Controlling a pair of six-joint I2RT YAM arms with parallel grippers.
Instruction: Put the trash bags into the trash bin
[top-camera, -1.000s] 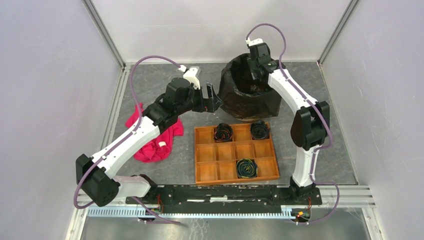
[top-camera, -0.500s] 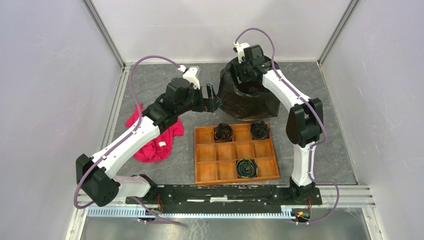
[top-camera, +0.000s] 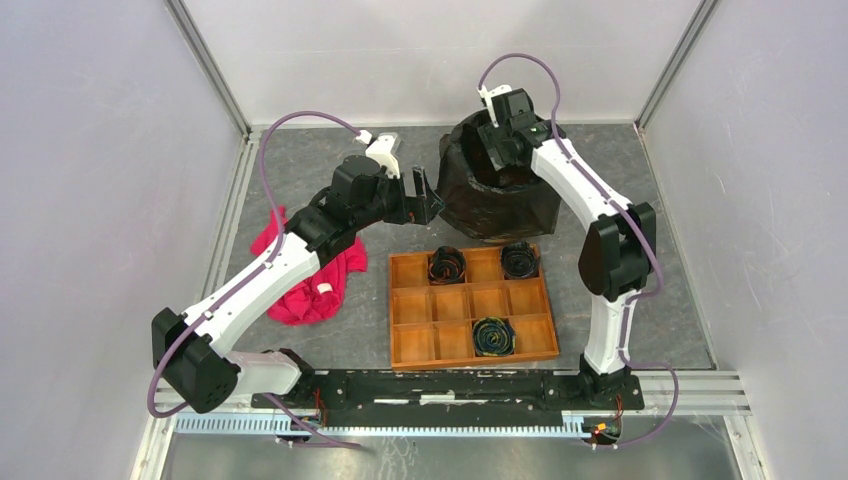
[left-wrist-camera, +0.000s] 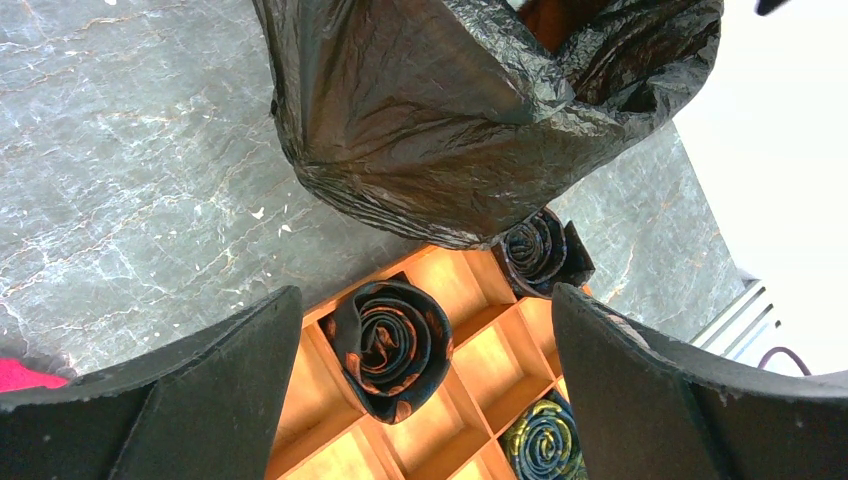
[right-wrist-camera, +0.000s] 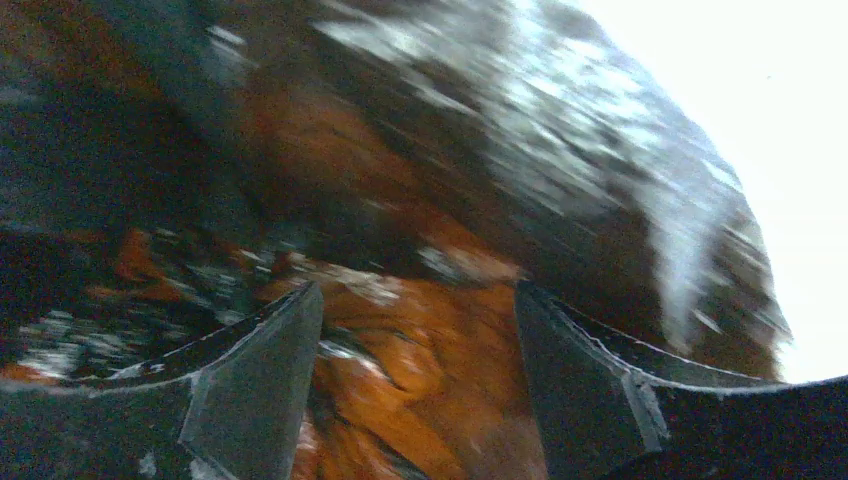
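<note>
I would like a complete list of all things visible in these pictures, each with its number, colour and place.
trash bag: one, glossy black, draped over the bin at the far middle of the table
trash bin: one, pale orange, almost all hidden by the bag; the right wrist view is blurred
wooden tray: one, orange-brown, twelve compartments, just in front of the bag
rolls: three, dark and patterned, in the tray; two in the far row, one in the near row
red cloth: one, crumpled, left of the tray, partly under the left arm
table: one, grey marbled
left gripper: open, empty, left of the bag
right gripper: jaws apart, at the bag's opening
</note>
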